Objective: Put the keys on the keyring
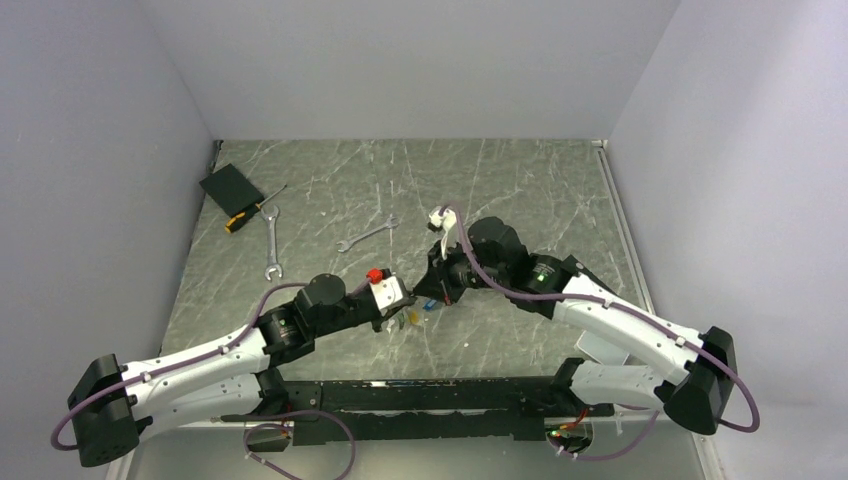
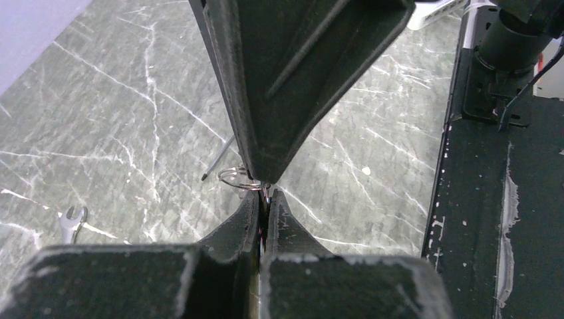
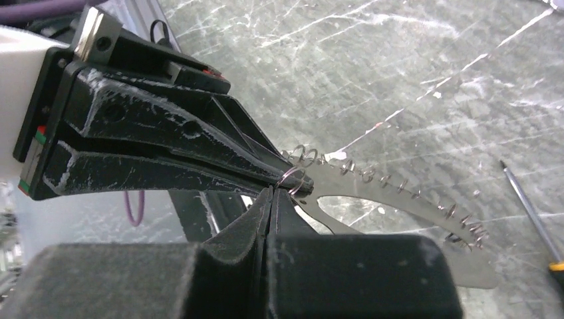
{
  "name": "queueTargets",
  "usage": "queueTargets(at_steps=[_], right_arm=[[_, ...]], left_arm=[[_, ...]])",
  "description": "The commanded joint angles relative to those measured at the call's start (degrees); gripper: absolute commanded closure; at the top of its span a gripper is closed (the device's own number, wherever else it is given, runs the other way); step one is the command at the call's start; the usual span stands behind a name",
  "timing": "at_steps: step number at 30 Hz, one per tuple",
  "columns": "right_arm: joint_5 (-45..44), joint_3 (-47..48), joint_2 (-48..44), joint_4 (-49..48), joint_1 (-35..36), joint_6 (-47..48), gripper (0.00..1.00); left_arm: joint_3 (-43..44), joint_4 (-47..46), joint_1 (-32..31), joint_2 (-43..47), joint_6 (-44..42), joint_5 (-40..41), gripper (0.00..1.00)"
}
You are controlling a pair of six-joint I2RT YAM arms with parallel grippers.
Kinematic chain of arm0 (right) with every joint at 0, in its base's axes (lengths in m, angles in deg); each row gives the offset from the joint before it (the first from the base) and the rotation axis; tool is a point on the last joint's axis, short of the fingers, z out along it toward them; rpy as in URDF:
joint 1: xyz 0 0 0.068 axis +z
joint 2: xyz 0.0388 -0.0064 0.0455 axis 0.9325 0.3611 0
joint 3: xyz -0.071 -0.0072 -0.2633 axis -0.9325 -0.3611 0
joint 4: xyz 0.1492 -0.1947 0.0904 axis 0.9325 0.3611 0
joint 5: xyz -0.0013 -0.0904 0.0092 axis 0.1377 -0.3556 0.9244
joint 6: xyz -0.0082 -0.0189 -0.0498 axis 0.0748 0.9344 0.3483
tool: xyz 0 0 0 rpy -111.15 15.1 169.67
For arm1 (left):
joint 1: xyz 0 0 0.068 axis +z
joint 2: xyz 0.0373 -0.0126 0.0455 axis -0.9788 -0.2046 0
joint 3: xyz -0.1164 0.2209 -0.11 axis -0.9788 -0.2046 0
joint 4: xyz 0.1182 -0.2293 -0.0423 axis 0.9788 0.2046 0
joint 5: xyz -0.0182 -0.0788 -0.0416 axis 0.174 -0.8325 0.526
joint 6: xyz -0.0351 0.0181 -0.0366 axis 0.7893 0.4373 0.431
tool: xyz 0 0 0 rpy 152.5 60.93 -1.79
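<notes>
The left hand (image 2: 266, 206) is pinched tight, with almost no gap. A thin bit of silver wire shows between its fingers (image 2: 243, 222). So I think it is holding the keyring (image 3: 399, 198) by its edge. The right hand (image 3: 269, 199) is squeezed all the way shut too. Its tip meets the left hand's tip nose to nose. The silver ring comes out just beside the right hand's tip. I cannot tell if that hand grips it or only touches it.

Why so close? My guess is that one hand keeps the ring steady. Then the other can work at the tiny spot where a key must slide on. That job needs both tips at the same place.

From the pinch, the keyring reaches away over the worktop (image 1: 500, 200). Little wire loops (image 3: 368, 175) sit along it, and one small loop is right at the tips.

The keys (image 1: 415, 320) show from above as small coloured bits just under where the hands meet. They are too small to tell if they hang on the ring or lie loose.

Farther out lie the screwdriver (image 3: 525, 199) and two wrenches (image 1: 272, 245). They are well apart from the hands, and this job does not need them.
</notes>
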Motion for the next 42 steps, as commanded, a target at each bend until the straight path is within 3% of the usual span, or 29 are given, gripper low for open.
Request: queueTargets(at_steps=[1,13,17,22,25,42], right_arm=[[2.0,4.8,1.7,-0.3,-4.7,-4.8,1.00],[9.0,7.5,5.8,1.0,-6.6,-7.9,1.00],[7.6,8.6,6.0,2.4,-6.7,-6.3,1.00],[4.9,8.5,4.5,3.6,-6.7,-4.1,0.72],[5.4,7.0,2.7,1.7,-6.7,-4.2,0.63],[13.4,2.2,-0.3,-3.8,-5.0,1.7,0.61]], left_arm=[[2.8,-1.9,-0.8,0.7,-2.0,-1.4,1.00],[3.3,-1.2,-0.8,-0.3,-2.4,-0.4,1.00],[3.3,-1.3,-0.8,-0.4,-2.1,-0.5,1.00],[2.8,-2.3,-0.8,0.9,-0.8,0.3,1.00],[2.5,-2.8,-0.8,1.9,0.1,0.4,1.00],[5.4,-2.2,-0.7,2.3,8.1,-1.3,1.00]])
